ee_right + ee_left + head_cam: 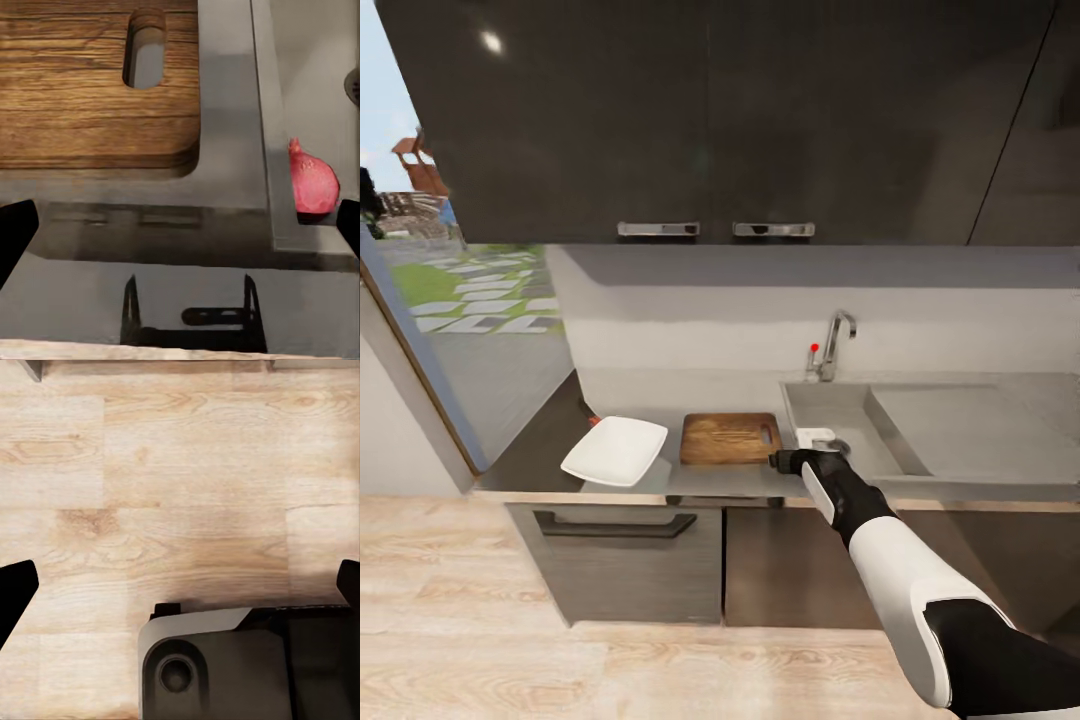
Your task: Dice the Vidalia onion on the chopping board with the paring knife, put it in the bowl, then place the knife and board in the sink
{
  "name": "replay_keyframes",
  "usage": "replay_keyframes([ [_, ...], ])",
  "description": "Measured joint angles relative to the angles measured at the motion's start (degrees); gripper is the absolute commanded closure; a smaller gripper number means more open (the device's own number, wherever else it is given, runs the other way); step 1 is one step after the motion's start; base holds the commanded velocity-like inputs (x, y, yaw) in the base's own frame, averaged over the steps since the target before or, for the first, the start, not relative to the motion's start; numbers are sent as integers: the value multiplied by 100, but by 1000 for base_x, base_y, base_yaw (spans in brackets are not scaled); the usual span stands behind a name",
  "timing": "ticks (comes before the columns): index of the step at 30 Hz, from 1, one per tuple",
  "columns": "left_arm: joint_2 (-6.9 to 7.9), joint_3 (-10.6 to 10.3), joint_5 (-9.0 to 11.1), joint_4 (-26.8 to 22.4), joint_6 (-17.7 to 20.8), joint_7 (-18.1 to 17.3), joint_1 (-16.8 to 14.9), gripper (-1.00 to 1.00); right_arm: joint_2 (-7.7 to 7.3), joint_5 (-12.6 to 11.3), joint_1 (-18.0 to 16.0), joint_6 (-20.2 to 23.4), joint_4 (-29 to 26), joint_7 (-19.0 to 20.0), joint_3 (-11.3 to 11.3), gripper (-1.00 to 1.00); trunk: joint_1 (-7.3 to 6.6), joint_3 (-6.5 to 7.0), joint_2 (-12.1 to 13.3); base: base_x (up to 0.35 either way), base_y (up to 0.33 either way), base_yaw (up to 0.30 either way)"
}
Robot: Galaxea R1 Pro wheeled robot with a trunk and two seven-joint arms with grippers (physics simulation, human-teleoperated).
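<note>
The Vidalia onion [311,184], pinkish red here, lies in the sink [840,412] against the basin's wall near the chopping board. My right gripper [817,442] hangs over the sink's front corner nearest the board. In the right wrist view the right gripper [180,236] is open, with the onion close to one fingertip and nothing between the fingers. The brown chopping board [728,438] lies flat on the countertop [535,460] beside the sink, and the white bowl [616,450] sits left of it. My left gripper [181,587] is open, pointing down at the wood floor. Where the paring knife is I cannot tell.
Dark wall cabinets [710,120] hang over the counter and a chrome tap [834,345] stands behind the basin. The drainboard [970,425] stretches right. A small red thing [593,421] shows behind the bowl; what it is I cannot tell. My base [225,667] is below the left gripper.
</note>
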Motion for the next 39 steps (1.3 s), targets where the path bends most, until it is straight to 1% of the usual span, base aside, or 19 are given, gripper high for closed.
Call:
replay_keyframes([
  [11, 2, 0, -2, -4, 3, 1, -1, -100, 7, -1, 0, -73, 0, 14, 0, -100, -1, 0, 0, -331, 0, 0],
  [14, 3, 0, -5, -3, 3, 0, -3, -100, 27, 0, 6, -116, -25, 25, 0, -100, -2, 0, -1, -137, 0, 0],
  [16, 3, 0, -5, -3, 1, -1, -2, -100, 31, 1, 11, -247, -43, 31, 0, -100, -2, 0, -1, -54, 0, 0],
  [19, 1, 0, -6, -3, 2, 1, -1, -100, 34, 0, 22, -702, -67, 102, 3, -100, -3, 0, -1, -19, 0, 0],
  [26, 1, 0, -6, -7, 2, 1, -1, -100, 42, 6, 37, -1239, -104, 168, 7, -100, -4, 0, -1, -4, 0, 0],
  [34, 2, 3, -6, -8, 2, 4, -2, -100, 75, 7, 230, -2457, -138, 180, 19, -100, -3, -1, -1, 0, 0, 0],
  [35, 2, 4, -6, -8, 3, 5, -3, -100, 77, 7, 253, -2537, -155, 184, 20, -100, -3, -1, -1, 0, 0, 0],
  [36, 2, 6, -6, -8, 3, 4, -1, -100, 85, 7, 327, -2680, -265, 244, 22, -100, -4, -1, -1, 0, 0, 0],
  [39, 2, 5, -6, -8, 3, 2, -1, -100, 102, 9, 560, -2855, -652, 441, 33, -100, -3, -1, -1, 0, 0, 0],
])
